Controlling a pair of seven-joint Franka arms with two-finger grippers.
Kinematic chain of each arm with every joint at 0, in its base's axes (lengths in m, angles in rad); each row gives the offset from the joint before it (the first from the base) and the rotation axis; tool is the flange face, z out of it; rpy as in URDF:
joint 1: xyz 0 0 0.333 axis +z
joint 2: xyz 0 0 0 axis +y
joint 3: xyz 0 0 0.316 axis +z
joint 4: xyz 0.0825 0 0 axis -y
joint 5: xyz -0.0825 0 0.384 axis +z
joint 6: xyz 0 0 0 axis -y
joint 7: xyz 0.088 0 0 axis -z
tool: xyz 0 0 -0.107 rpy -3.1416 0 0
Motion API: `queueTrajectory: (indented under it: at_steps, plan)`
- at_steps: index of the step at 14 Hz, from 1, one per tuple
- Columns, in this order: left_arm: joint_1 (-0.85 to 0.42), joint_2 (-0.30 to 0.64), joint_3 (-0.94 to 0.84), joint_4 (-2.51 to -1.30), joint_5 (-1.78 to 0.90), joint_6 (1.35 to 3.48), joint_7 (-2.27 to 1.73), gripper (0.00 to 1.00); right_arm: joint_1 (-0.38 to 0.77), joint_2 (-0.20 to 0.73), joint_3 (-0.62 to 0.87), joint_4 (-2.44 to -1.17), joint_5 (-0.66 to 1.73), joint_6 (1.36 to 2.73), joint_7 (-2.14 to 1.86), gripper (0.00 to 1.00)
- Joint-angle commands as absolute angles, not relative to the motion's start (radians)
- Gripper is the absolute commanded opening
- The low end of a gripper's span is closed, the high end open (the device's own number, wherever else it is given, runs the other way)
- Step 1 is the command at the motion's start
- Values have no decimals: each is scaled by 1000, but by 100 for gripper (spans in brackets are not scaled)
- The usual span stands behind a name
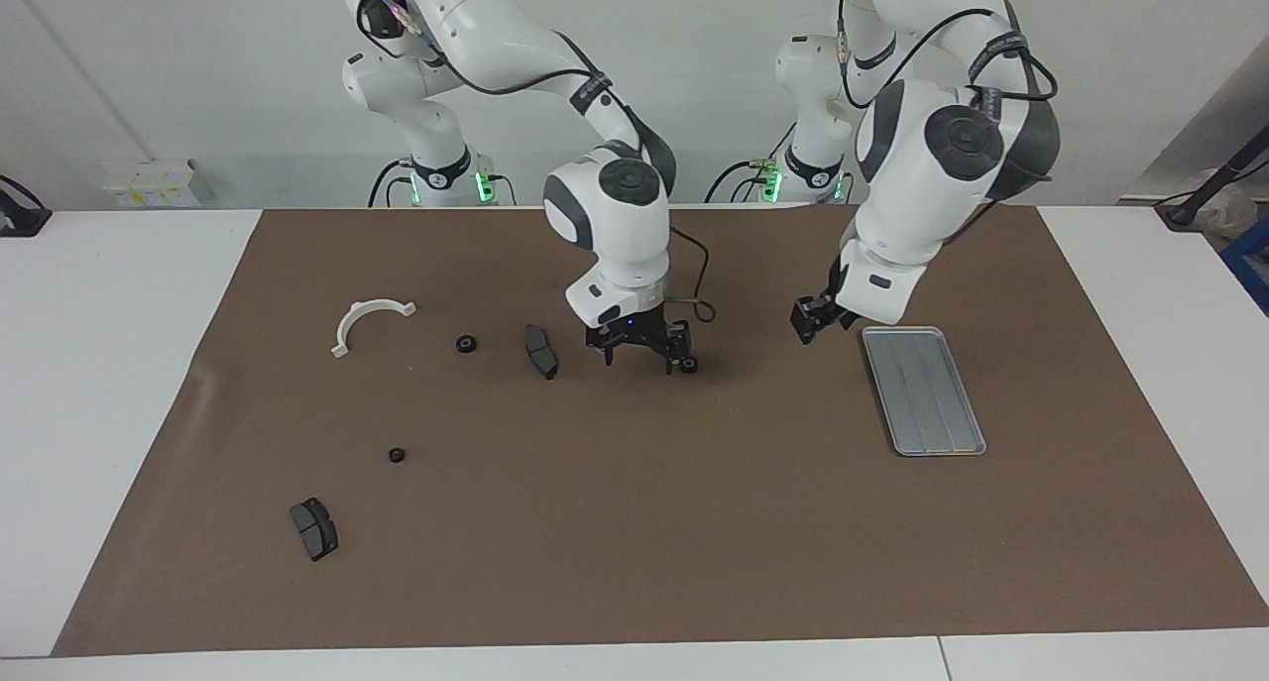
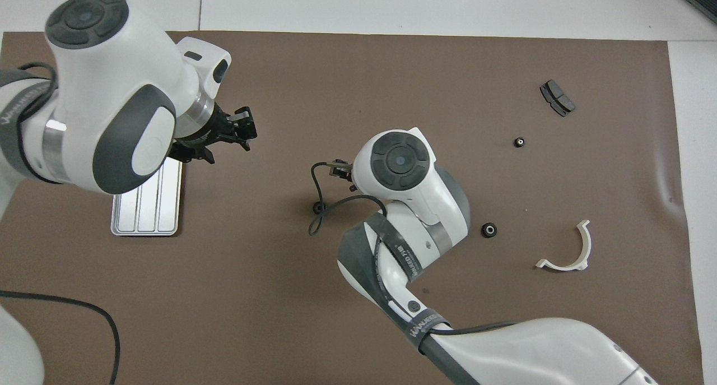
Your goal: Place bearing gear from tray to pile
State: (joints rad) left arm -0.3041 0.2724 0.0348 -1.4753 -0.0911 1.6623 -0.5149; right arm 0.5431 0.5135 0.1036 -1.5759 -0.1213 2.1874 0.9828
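Now the right gripper (image 1: 642,352) hangs spread near a bearing gear (image 1: 687,365) — left gripper part open and empty, beside the tray (image 1: 923,391).

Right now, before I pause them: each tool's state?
Left tool: part open, nothing held.
Right tool: open, nothing held; bearing gear beside its fingertip.

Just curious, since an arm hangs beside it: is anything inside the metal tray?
Nothing shows in the tray from the facing view, only its bare grooves. From overhead the left arm covers its end farther from the robots.
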Motion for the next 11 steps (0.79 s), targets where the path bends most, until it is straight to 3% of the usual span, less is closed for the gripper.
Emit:
queueTrajectory:
  at_steps: [1,5,11]
  plan:
    - [-266,249,31,-1453,-89,1617,-465,74,586,644,101,-1424,-164,2155,1075,100]
    - [-180,223,31,-1453,-65,1609,-394,100,621,640,104,-1431,-167,2161,1101,100]
    - [-114,173,28,-1379,-5,1508,-322,100,653,612,106,-1566,-183,2227,1085,100]
